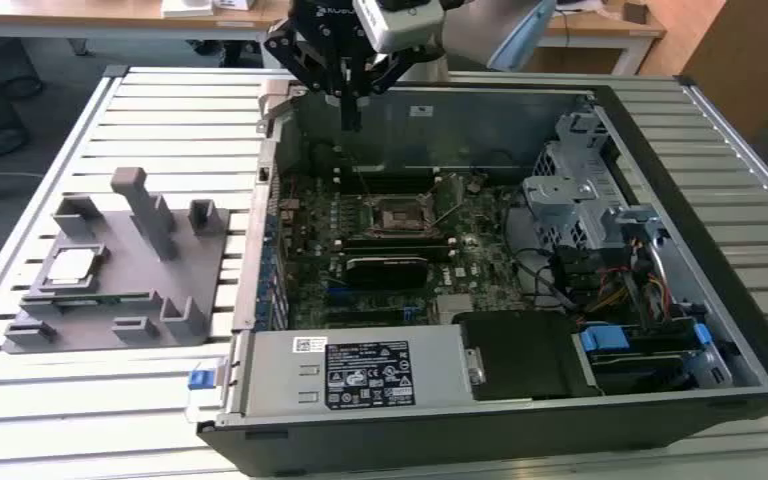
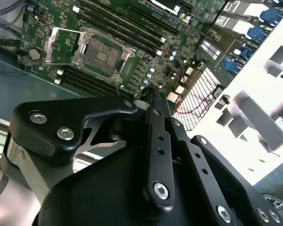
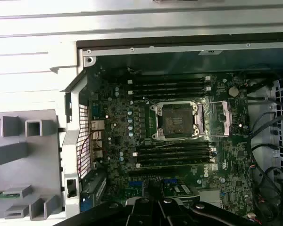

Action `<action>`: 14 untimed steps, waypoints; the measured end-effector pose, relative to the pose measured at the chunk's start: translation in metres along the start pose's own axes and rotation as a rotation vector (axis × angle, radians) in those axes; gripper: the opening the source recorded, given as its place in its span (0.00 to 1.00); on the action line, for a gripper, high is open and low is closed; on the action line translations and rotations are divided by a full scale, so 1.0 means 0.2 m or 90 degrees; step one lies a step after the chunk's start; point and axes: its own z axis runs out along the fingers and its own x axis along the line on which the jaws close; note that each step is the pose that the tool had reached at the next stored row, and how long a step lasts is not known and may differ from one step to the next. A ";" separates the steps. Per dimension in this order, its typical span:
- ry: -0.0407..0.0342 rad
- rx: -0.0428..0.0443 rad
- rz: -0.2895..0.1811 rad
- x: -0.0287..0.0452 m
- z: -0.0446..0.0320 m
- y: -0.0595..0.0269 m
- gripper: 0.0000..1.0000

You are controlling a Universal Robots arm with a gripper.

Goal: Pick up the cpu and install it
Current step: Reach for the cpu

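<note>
Gripper (image 1: 351,122) hangs above the far wall of the open PC case (image 1: 491,125), fingers pointing down into it, jaws together w/ nothing between them. In the second wrist view the gripper (image 2: 150,95) has its tip over the mobo (image 2: 146,52), near the case's vented side wall. In the first wrist view the gripper (image 3: 156,201) sits over the board's edge, apart from the socket. The cpu (image 1: 71,265), pale silver square, lies flat in a recess of the grey fixture (image 1: 157,300) at the exterior view's left, outside the case & well apart from the gripper. The fixture sits on the slatted table (image 1: 77,420), just beside the case. Socket (image 1: 395,215) is mid-board, dark & bare inside. In both wrist views its load plate (image 2: 61,44) (image 3: 221,115) is swung open to one side of the socket (image 2: 101,54) (image 3: 177,120). RAM slots run along both sides of it. A green memory stick (image 3: 4,194) lies in the fixture (image 3: 19,155).
</note>
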 end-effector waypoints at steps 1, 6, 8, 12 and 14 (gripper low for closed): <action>0.0000 0.0000 0.000 0.000 0.000 0.000 0.11; 0.0000 0.0000 0.000 0.001 0.000 0.000 0.11; 0.0000 0.0000 0.000 0.006 0.000 0.000 0.11; 0.0000 0.0000 0.000 0.027 -0.001 -0.002 0.11; 0.0000 0.0000 0.000 0.043 -0.001 -0.003 0.11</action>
